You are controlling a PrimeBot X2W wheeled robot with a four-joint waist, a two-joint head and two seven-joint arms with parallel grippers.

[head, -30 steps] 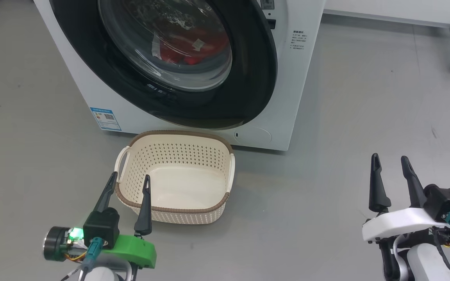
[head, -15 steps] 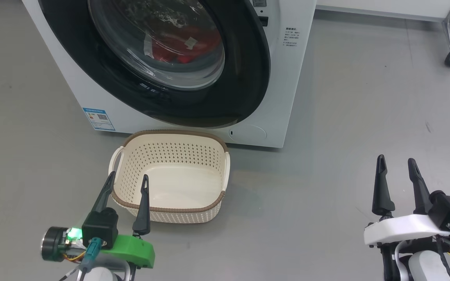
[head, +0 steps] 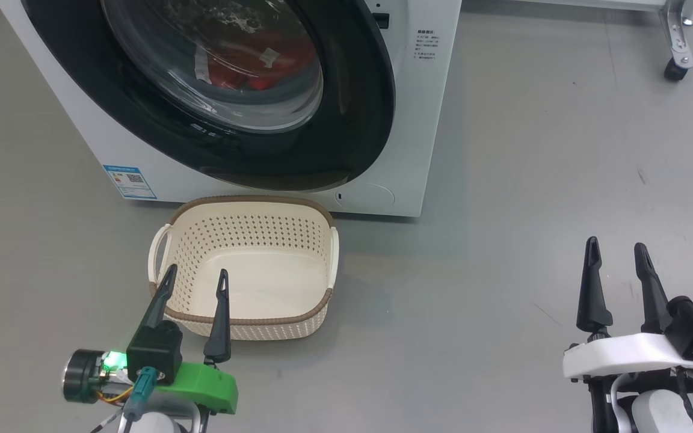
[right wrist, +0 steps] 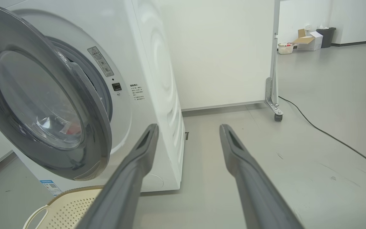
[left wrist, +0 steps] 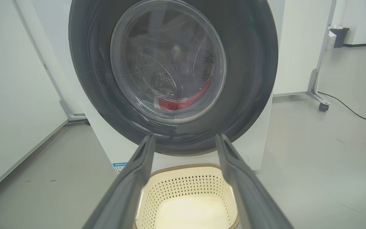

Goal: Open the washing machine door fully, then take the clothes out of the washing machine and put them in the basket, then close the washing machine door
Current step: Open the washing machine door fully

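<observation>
1. Since the earlier frames the whole scene has slid leftward in the head view, so the camera has turned. The machine and basket keep the same places relative to each other.
2. The washing machine point(head: 425, 120) stands on the grey floor point(head: 503, 240), with a blue label point(head: 130, 181) at its lower left corner.
3. The washing machine door point(head: 232, 114) is ajar. In the right wrist view its black rim stands away from the white front on the latch side, and it is not swung fully open.
4. The clothes point(head: 244, 69) lie inside the drum, red behind the bulging glass with a white tag showing. How many garments there are cannot be told through the reflections.
5. The basket point(head: 250, 199) sits on the floor just in front of the machine, below the door, with nothing in it.
6. The left gripper point(head: 197, 270) hovers at the basket's near rim with its fingers spread apart, holding nothing and pointing toward the door.
7. The right gripper point(head: 616, 243) hangs over bare floor, well to the right of the basket. Its fingers are also parted and hold nothing.
8. A castor point(head: 674, 69) of a wheeled frame stands on the floor at the far right.
</observation>
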